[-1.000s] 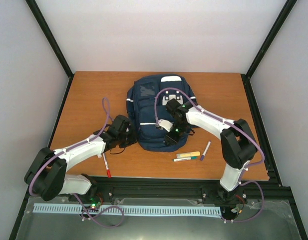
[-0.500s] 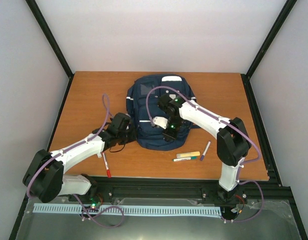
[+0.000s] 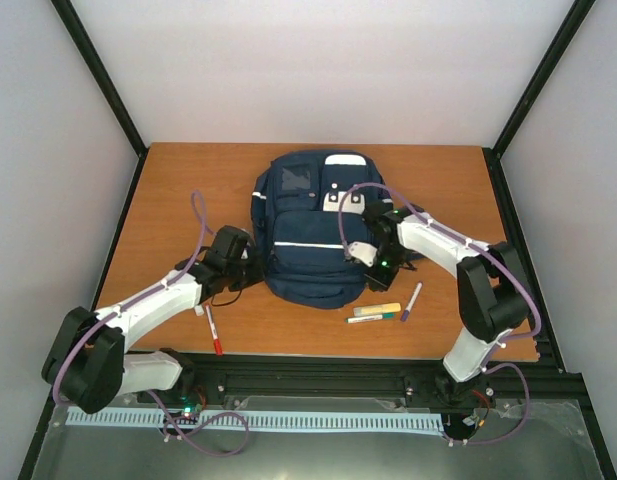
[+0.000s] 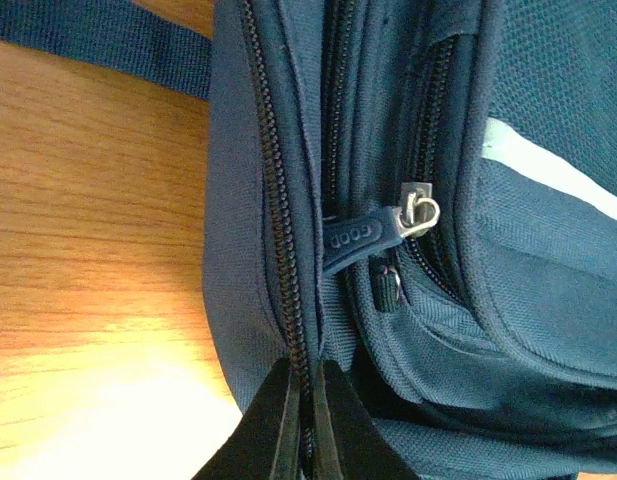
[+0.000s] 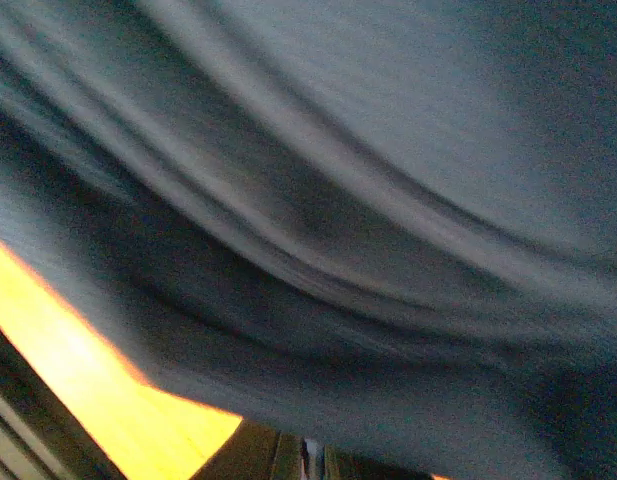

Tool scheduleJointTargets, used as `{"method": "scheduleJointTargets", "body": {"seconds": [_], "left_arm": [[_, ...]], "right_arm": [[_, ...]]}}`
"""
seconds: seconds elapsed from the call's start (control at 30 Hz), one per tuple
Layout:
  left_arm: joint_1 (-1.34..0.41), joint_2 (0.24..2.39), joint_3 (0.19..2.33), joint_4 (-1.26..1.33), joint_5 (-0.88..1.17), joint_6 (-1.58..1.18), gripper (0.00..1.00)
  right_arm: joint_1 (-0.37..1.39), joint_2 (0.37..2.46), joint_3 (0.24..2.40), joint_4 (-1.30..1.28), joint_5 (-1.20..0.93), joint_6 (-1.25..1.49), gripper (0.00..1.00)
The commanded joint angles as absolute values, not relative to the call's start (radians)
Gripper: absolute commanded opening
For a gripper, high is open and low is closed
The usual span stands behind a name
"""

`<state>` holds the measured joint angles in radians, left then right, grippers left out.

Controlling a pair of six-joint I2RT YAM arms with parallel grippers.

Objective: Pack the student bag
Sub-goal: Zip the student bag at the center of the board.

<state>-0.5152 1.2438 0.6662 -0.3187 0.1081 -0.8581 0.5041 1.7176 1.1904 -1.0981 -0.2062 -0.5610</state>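
The student bag point(image 3: 306, 232), navy with white stripes and patches, lies flat in the middle of the table. My left gripper point(image 3: 252, 268) is at the bag's lower left side. In the left wrist view its jaws point(image 4: 306, 425) are shut on the fabric edge of an open zipper point(image 4: 278, 200). A dark rubber zipper pull point(image 4: 363, 238) hangs just above them. My right gripper point(image 3: 374, 263) is at the bag's lower right side. In the blurred right wrist view navy bag fabric point(image 5: 368, 200) fills the frame, and the gripper's jaws point(image 5: 310, 462) are shut on a thin pale sliver right against it.
Near the front right of the wooden table point(image 3: 168, 190) lie a yellow marker point(image 3: 380, 309), a green and white pen point(image 3: 371, 318) and a purple pen point(image 3: 411, 300). A red pen point(image 3: 214, 331) lies front left by the left arm. A bag strap point(image 4: 98, 40) trails across the wood.
My right gripper has swung from over the bag's lower front out to its right side, and the bag's lower front now lies flatter and wider. The left gripper edged slightly left.
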Motion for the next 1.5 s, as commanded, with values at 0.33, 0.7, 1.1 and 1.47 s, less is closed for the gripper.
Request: {"method": "scheduleJointTargets", "body": {"seconds": [0.33, 0.7, 1.1, 1.47], "left_arm": [[-0.465, 1.229, 0.635, -0.298, 0.06, -0.822, 0.01], [-0.465, 1.263, 0.618, -0.242, 0.106, -0.839, 0.01], [-0.464, 1.308, 0.664, -0.244, 0.069, -0.818, 0.01], [-0.494, 1.184, 0.716, -0.356, 0.155, -0.843, 0.64]], "right_arm": [[0.245, 1.761, 1.154, -0.87, 0.06, -0.689, 0.03], [0.114, 1.856, 1.267, -0.649, 0.025, -0.693, 0.03], [0.097, 1.963, 1.368, -0.614, 0.001, -0.692, 0.03], [0.224, 1.735, 1.171, -0.679, -0.103, -0.663, 0.03]]}}
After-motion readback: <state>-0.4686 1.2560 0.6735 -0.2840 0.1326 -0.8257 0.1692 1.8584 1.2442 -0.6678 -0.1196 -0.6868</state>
